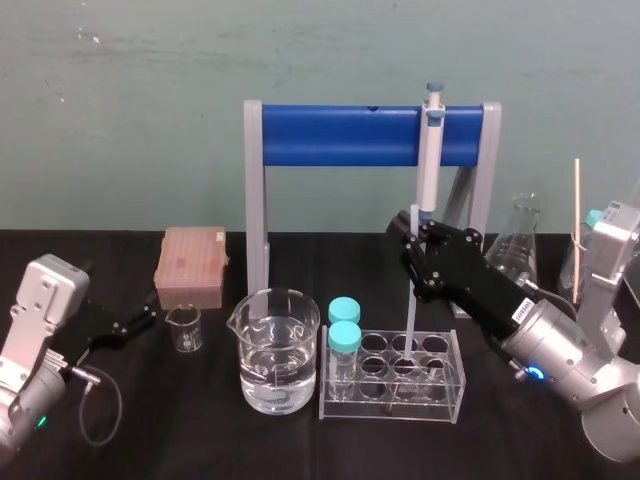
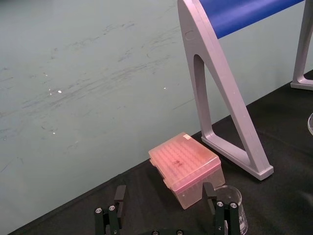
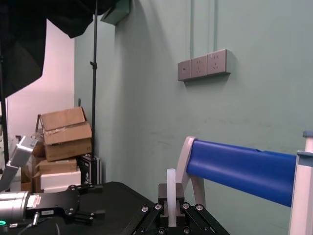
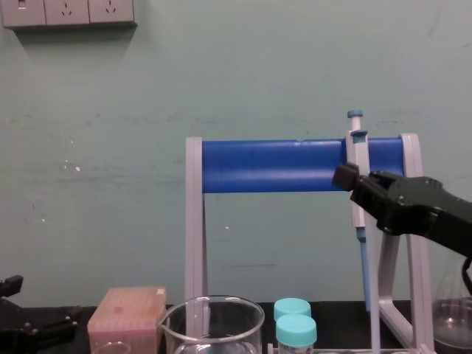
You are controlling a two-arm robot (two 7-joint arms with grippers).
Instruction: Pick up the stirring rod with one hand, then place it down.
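Holds stirring rod (image 1: 408, 330) upright in clenched right gripper (image 1: 416, 252), lower end inside clear tube rack (image 1: 440, 405), just before hanging pipette (image 1: 430, 160). Rests left gripper (image 1: 145, 318), jaws apart, low at table (image 1: 200, 440) left.

The right gripper (image 1: 415, 260) is black, angular, screw-studded, with a white label (image 1: 521, 310).

A lab bench: beaker (image 1: 279, 350), tube rack (image 1: 392, 378), pipette (image 1: 431, 160), flask (image 1: 520, 245).
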